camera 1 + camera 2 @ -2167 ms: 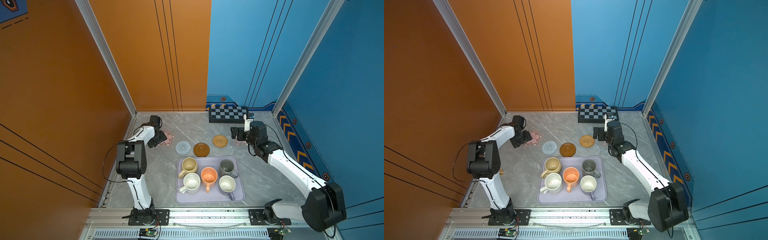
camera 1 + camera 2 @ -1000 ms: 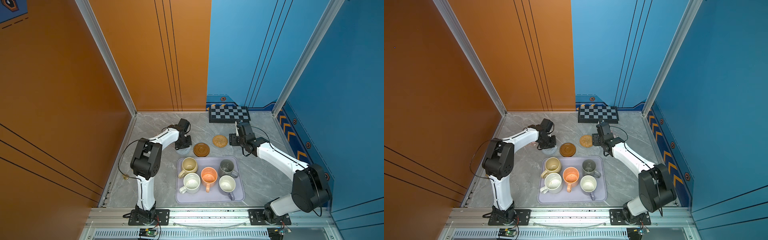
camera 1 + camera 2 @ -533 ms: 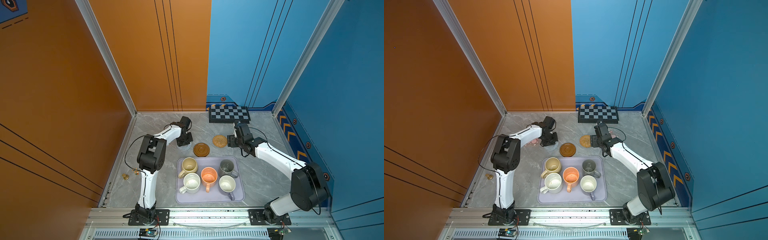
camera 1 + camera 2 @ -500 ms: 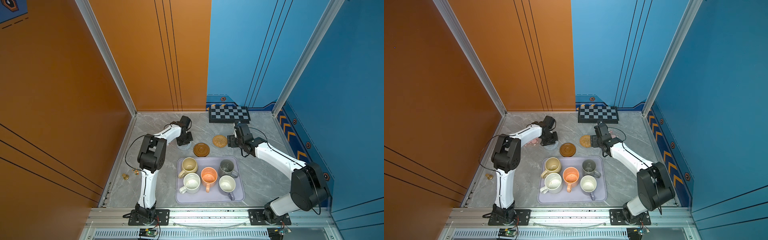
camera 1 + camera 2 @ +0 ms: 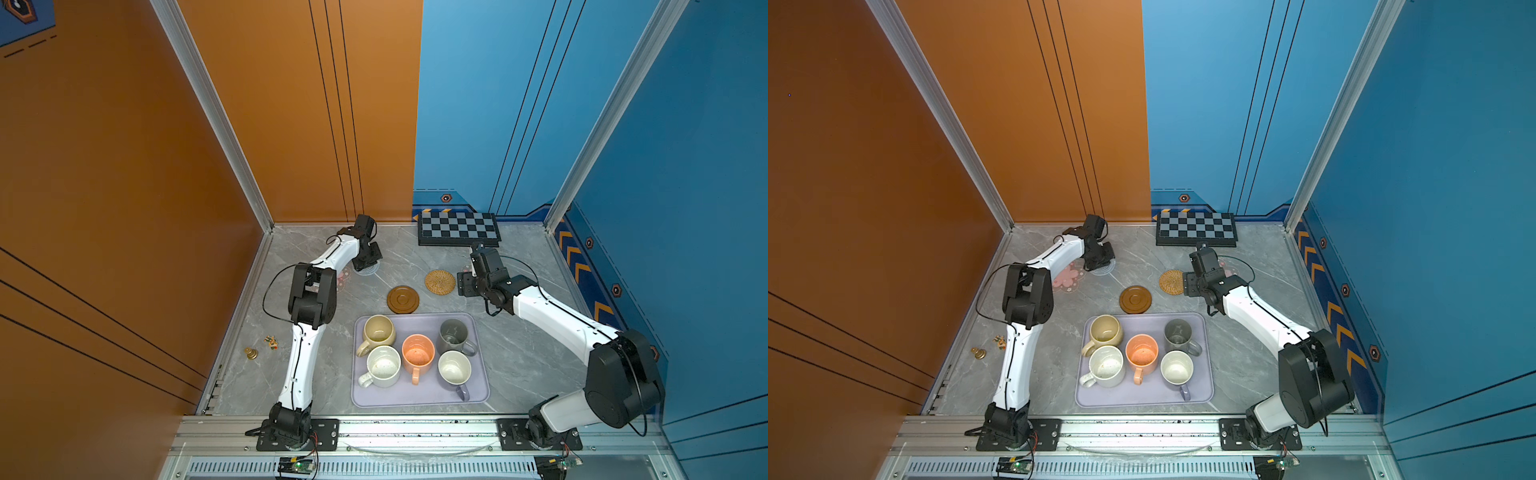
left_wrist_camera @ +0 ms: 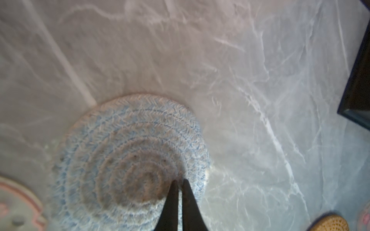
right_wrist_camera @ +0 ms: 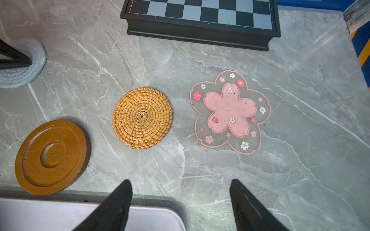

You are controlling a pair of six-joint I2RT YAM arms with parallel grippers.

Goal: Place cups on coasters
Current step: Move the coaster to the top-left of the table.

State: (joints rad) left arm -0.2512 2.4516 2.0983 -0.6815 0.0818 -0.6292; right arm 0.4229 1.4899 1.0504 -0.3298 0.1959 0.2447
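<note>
Left claw point(image 6: 179, 184) is pressed together, tips on the grey coaster point(image 6: 128, 152). Right claw point(image 7: 180, 184) is spread and empty, and the grey mug point(image 5: 453, 336) sits nearest it, back toward its base.

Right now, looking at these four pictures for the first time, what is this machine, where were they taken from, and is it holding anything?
Two white robot arms stand at a grey table. Two pictures look down from overhead, almost alike; two come from cameras on the wrists. Five mugs sit in a lavender tray; five coasters and a chessboard lie beyond it. The left pincer is shut, its tips on the grey spiral coaster. The right pincer is open and holds nothing.
</note>
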